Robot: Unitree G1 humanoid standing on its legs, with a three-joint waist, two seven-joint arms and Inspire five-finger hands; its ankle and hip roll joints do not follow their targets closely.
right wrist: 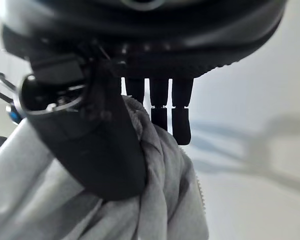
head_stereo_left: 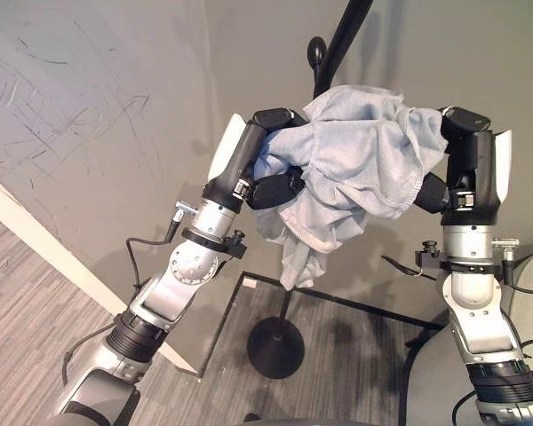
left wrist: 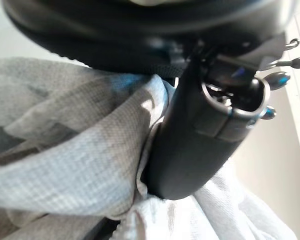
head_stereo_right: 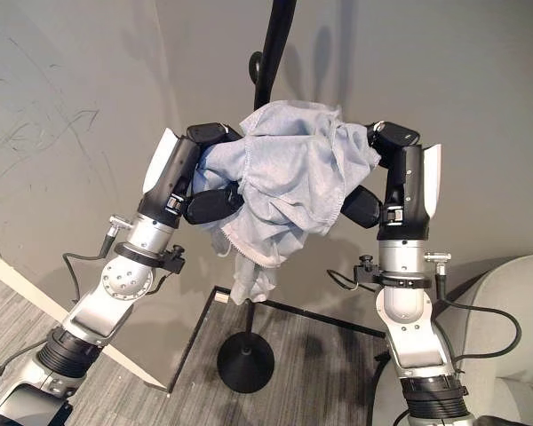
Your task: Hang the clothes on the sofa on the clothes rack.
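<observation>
1. nearest the camera, low at the right edge, a pale grey sofa [head_stereo_right: 515, 302] shows as a rounded corner.
2. below, the grey striped floor [head_stereo_left: 18, 293] carries a dark mat [head_stereo_left: 355, 355], and the round black base of the clothes rack [head_stereo_left: 275, 348] stands on that mat.
3. the left hand [head_stereo_left: 265, 153] is raised in front of the rack's pole, gripping the left side of a bunched light grey garment [head_stereo_left: 355, 164]. in the left wrist view its thumb [left wrist: 190, 145] presses into the cloth [left wrist: 80, 165], which is folded around it, so the fingers are closed on the garment.
4. the right hand [head_stereo_right: 393, 177] is raised at the same level on the garment's right side. in the right wrist view the thumb [right wrist: 105, 160] pins the cloth [right wrist: 160, 200] and the fingers [right wrist: 181, 125] reach down behind the fold, pinching it.
5. the garment hangs crumpled between the two hands, high off the floor, with a hemmed edge and a loose tail drooping in front of the pole.
6. the rack's black pole rises behind the garment, with a rounded hook [head_stereo_left: 316, 51] just above the cloth; whether the cloth touches the pole or hook cannot be told.
7. farthest back is a grey wall [head_stereo_left: 89, 98] with faint scuff marks and a pale skirting strip [head_stereo_left: 35, 240] along its foot.
</observation>
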